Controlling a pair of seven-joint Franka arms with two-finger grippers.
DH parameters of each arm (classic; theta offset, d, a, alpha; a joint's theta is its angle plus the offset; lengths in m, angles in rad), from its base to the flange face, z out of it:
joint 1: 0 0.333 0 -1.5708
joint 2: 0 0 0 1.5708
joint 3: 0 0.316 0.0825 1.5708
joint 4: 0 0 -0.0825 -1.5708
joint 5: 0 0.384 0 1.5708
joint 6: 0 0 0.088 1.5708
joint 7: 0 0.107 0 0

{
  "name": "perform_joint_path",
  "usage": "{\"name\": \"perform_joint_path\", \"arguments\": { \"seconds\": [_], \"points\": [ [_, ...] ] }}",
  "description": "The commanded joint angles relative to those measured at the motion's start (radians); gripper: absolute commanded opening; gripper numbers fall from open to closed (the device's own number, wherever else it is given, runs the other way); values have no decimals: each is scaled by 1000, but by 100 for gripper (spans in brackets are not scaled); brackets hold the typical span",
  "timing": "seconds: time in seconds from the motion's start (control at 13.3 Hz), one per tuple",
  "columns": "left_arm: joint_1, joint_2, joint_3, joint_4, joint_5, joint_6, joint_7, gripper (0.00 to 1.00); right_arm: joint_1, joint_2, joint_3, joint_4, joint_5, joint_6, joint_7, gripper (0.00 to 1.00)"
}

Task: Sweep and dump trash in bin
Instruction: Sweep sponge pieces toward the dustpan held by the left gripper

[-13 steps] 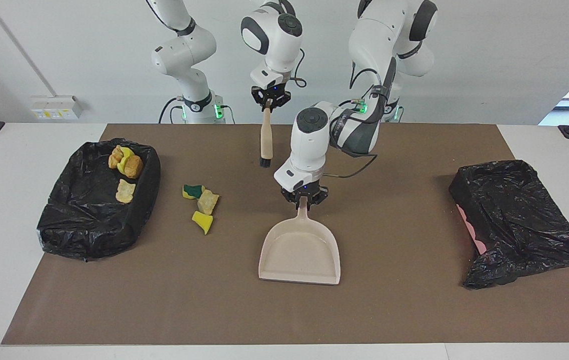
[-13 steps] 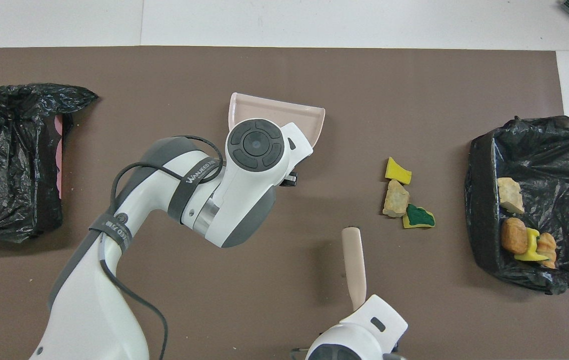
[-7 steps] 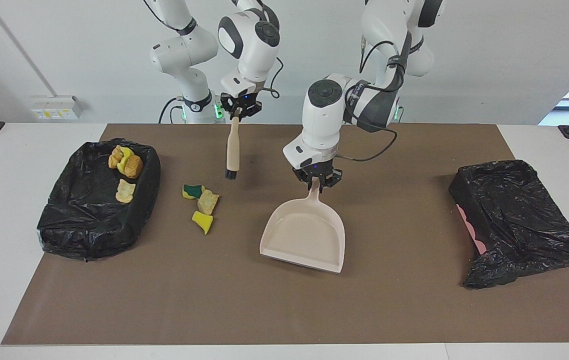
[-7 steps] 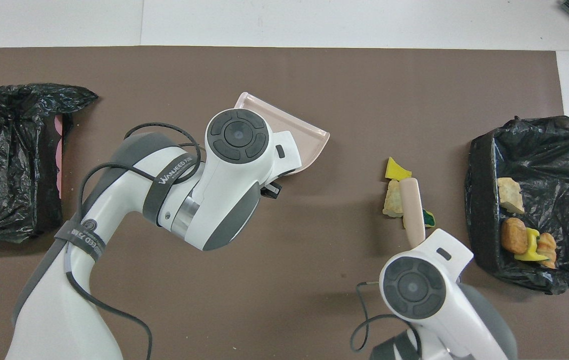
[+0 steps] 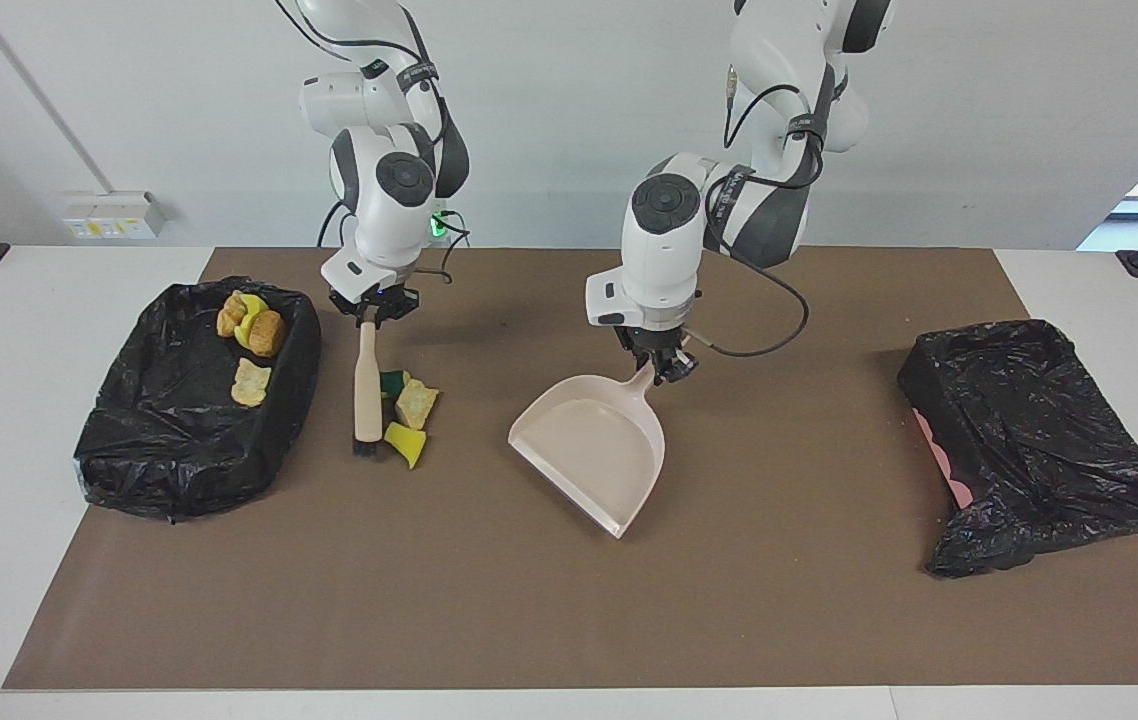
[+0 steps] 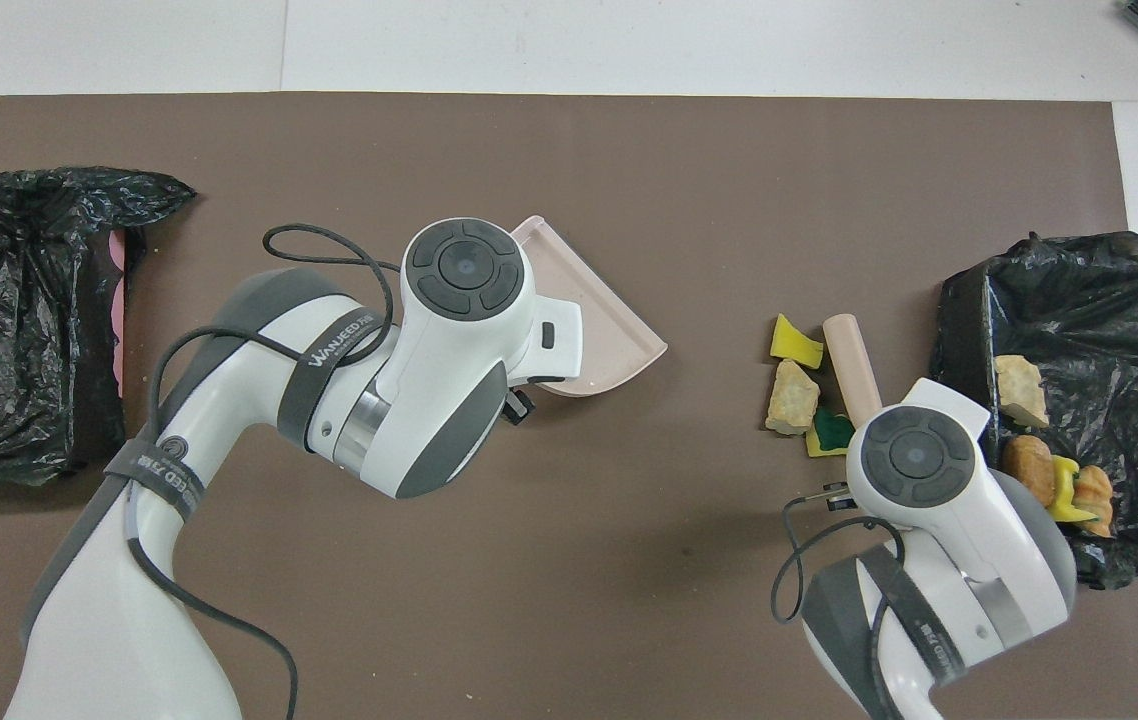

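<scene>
Your right gripper (image 5: 366, 313) is pinched on the top of the brush (image 5: 367, 388) handle, and the brush slants forward and down from it with its dark bristles at the brown mat (image 5: 569, 620). Just beside the brush, toward the left arm's end, lie three scraps of trash (image 5: 407, 415): a green-and-yellow sponge piece, a pale crumbly chunk and a yellow wedge. On the brush's other flank sits the black-lined bin (image 5: 129, 460), close by, with four more scraps (image 5: 251, 345) inside it, orange-brown lumps, a yellow bit and a pale chunk.

Your left gripper (image 5: 662, 362) is clamped on the handle of the dustpan (image 5: 591, 450). The pan slopes down and away from the gripper, its open mouth turned toward the loose scraps, with a stretch of bare mat between them. Whether its lip touches the mat you cannot tell.

Well apart from that gripper, at the left arm's end of the table, lies a second black bag (image 5: 1029, 440) with a bit of pink showing at its edge.
</scene>
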Motion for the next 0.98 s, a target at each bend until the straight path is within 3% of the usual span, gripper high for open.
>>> {"name": "perform_joint_path", "arguments": {
  "seconds": [0.0,0.23,0.45,0.9],
  "points": [
    [-11,-91,-1,-131,5,17,110,0,-9,23,15,-8,-2,30,-28,0],
    [-45,-107,-1,-181,60,35,152,0,-9,54,15,4,67,93,-130,0],
    [-63,-142,-3,-247,74,57,158,0,-5,74,15,21,231,125,-155,0],
    [-133,-135,-3,-309,167,89,186,0,99,137,15,85,448,180,-168,0]
  ]
}}
